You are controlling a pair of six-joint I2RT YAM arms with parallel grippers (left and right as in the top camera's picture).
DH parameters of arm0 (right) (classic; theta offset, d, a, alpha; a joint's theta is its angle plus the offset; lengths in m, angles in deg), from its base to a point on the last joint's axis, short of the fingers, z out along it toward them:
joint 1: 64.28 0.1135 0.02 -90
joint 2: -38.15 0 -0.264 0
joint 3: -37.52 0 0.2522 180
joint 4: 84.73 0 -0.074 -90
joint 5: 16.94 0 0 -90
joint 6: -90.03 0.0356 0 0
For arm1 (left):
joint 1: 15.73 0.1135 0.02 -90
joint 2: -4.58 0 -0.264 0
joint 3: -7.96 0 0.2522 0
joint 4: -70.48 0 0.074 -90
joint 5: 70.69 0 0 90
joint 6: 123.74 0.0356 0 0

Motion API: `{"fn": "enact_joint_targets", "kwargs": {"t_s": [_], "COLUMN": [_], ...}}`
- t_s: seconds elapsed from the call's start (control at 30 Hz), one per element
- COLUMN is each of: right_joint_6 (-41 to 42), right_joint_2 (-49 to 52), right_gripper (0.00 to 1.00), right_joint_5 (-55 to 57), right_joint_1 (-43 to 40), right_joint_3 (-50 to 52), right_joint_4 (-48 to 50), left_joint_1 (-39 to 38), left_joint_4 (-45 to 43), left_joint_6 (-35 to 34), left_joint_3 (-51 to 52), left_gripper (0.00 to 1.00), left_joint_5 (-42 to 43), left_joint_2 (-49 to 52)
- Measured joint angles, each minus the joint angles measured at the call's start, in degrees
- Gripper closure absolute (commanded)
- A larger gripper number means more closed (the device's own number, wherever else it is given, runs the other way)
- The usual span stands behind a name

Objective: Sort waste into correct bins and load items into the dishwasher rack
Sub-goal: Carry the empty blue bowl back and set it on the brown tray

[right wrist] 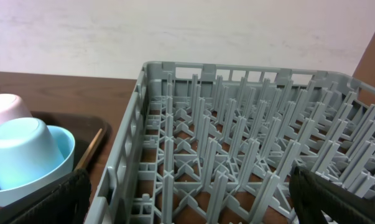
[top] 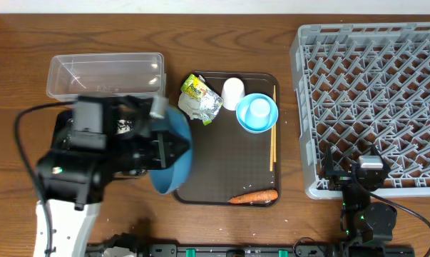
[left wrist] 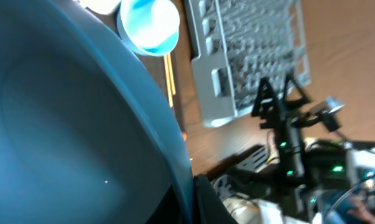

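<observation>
From overhead, the large dark-blue dish (top: 173, 160) is seen clamped by the closed left gripper (top: 160, 151) and tilted over the left edge of the dark-brown serving tray (top: 222, 171). The wrapper (top: 199, 98), white cup (top: 232, 93), light-blue bowl (top: 257, 113), chopsticks (top: 273, 135) and carrot (top: 254, 196) are left on the tray, and the grey rack (top: 371, 107) is not yet loaded.

In the left wrist view the dish (left wrist: 69, 124) fills the left half of the frame. In the right wrist view the right gripper (right wrist: 187, 199) is held wide open at the rack's (right wrist: 237, 143) near edge, and no legible writing is found anywhere.
</observation>
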Motion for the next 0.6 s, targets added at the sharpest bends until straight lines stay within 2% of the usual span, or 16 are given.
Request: {"fn": "enact_joint_targets", "kwargs": {"t_s": [0.17,0.4,0.6], "right_joint_6": [-0.02,0.00,0.00], "right_joint_2": [0.00,0.00,0.00], "right_gripper": [0.01,0.01,0.01], "right_joint_5": [0.00,0.00,0.00], "right_joint_1": [0.00,0.00,0.00], "right_joint_3": [0.00,0.00,0.00], "right_joint_4": [0.00,0.00,0.02], "left_joint_1": [-11.91,-25.44,-31.43], "left_joint_4": [-4.74,-6.40,-14.71], "left_joint_6": [-6.19,-15.17,-16.61], "left_joint_3": [0.02,0.02,0.02], "left_gripper": [0.94,0.94,0.94], "left_joint_5": [-8.68,-23.28,-28.74], "left_joint_2": [3.23,13.05,23.61]}}
